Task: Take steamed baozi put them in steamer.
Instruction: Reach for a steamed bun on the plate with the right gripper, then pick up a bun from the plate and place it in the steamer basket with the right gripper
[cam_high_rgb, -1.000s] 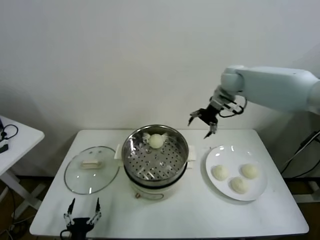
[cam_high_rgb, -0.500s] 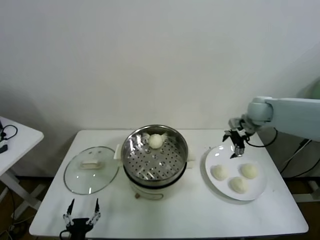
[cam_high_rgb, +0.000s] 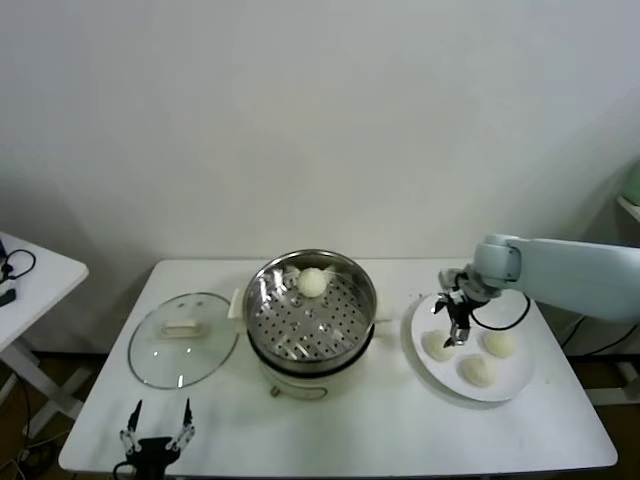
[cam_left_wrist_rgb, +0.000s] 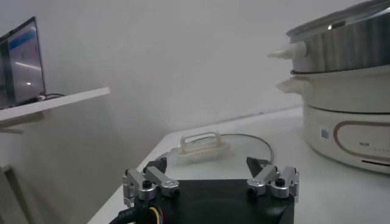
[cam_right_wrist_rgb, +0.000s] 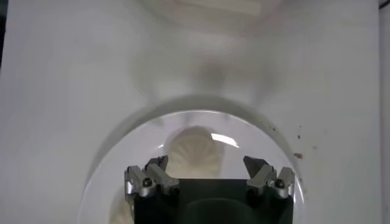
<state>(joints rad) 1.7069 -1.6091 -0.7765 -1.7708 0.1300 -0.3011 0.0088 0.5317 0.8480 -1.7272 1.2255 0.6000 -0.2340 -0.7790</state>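
Steamed baozi: four counted. One (cam_high_rgb: 313, 282) already placed in steamer (cam_high_rgb: 311, 312), at far side of basket. Three left on white plate (cam_high_rgb: 512, 382) on table (cam_high_rgb: 400, 420). Right pincer (cam_high_rgb: 451, 322) held wide, nothing gripped, positioned directly over nearest plate bun (cam_high_rgb: 438, 346). Left pincer (cam_high_rgb: 154, 443) parked at table's near edge, spread wide, by glass lid (cam_high_rgb: 183, 338). One steamer, one plate, one lid counted.

Shiny perforated metal steamer (cam_high_rgb: 311, 312)
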